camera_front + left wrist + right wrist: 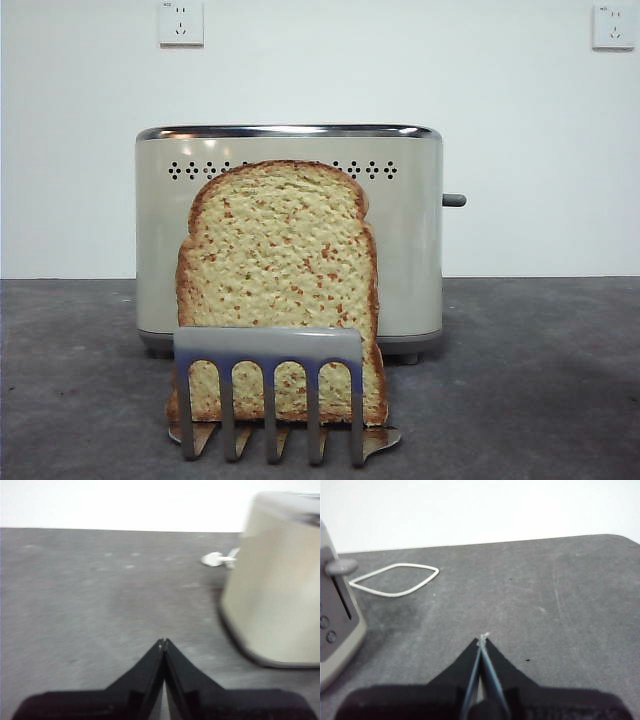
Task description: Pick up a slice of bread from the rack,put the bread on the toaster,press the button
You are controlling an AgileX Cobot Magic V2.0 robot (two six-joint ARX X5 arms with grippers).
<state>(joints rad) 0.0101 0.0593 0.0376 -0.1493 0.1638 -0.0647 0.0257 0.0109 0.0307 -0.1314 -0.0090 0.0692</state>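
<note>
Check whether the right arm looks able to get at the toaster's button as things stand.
Probably yes: the button juts from the toaster beside the shut right claw, with bare table between.

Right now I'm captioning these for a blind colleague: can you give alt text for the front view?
A slice of bread stands upright in a small steel rack on a dark grey table, directly in front of a cream toaster with a grey button on its side. Two wall sockets sit above; no pincer shows.
</note>
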